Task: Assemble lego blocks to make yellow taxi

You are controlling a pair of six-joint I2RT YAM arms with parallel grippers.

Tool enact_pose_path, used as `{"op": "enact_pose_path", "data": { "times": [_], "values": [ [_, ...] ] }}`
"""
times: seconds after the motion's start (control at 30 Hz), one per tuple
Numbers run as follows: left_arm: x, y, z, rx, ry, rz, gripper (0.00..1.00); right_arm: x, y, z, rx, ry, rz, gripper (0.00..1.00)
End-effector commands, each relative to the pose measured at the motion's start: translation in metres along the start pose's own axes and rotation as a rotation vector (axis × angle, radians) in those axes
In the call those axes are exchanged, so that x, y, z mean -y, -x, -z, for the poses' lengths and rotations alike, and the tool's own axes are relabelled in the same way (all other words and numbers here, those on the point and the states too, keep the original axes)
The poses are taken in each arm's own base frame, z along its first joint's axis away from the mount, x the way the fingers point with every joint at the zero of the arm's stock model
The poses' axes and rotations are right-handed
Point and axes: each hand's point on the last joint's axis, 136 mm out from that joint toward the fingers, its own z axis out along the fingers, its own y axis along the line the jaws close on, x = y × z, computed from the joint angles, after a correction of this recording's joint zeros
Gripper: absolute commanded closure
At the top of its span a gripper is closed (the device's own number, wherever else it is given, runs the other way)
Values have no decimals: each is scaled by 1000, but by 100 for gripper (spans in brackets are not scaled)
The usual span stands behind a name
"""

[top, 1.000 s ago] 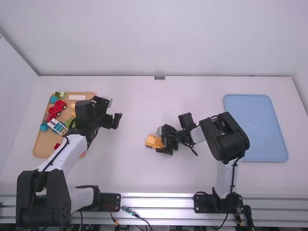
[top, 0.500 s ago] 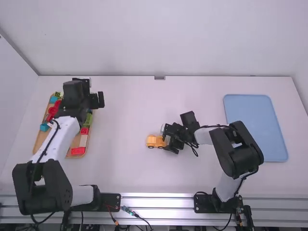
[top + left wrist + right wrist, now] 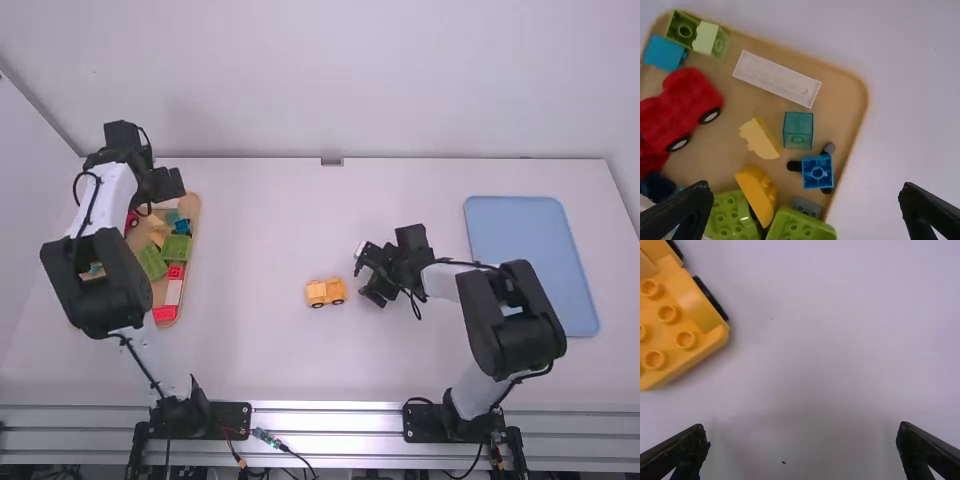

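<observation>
My left gripper (image 3: 163,186) hangs over the tan tray (image 3: 840,95) of coloured plastic blocks, empty jaws wide apart; my right gripper (image 3: 367,281), empty jaws likewise spread, sits near the yellow-orange, studded plastic vehicle (image 3: 326,292) on the white desk (image 3: 270,230).

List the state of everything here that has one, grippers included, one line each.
Left gripper: open, over the tan tray.
Right gripper: open, beside the yellow car.
Yellow car: upright on its wheels on the table, studs bare behind the cab.
Tan tray: loaded with loose blocks.
Red car: in the tan tray.
White block: lying flat.
Blue tray: flat on the table.
</observation>
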Motion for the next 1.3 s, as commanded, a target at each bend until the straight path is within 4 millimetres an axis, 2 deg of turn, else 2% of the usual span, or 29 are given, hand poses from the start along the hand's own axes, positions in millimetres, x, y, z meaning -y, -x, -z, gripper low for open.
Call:
{"op": "enact_pose_path", "data": {
  "times": [0.0, 0.13, 0.43, 0.57, 0.73, 0.87, 1.07, 1.17, 1.27],
  "values": [
    [-1, 5, 2, 11, 8, 86, 1, 0, 3, 5, 14, -4, 26, 1],
    [0, 2, -6, 13, 1, 112, 1, -5, 9, 5, 49, 22, 120, 1],
    [-2, -4, -12, -8, 10, 255, 1, 21, 20, 10, 110, -70, 151, 1],
    [-5, -11, -19, -37, 24, 317, 6, 22, 20, 11, 108, -75, 156, 1],
    [-29, -26, -33, -83, 120, 380, 10, 22, 19, 10, 107, -72, 155, 1],
    [-32, -33, -43, -131, 82, 403, 11, 22, 19, 11, 107, -72, 155, 1],
    [-52, -38, -59, -214, 95, 444, 13, 22, 19, 11, 107, -72, 155, 1],
    [-56, -39, -65, -250, 107, 451, 16, 22, 19, 11, 107, -72, 155, 1],
    [-51, -34, -64, -273, 113, 443, 17, 22, 19, 11, 107, -72, 154, 1]
  ]
}}
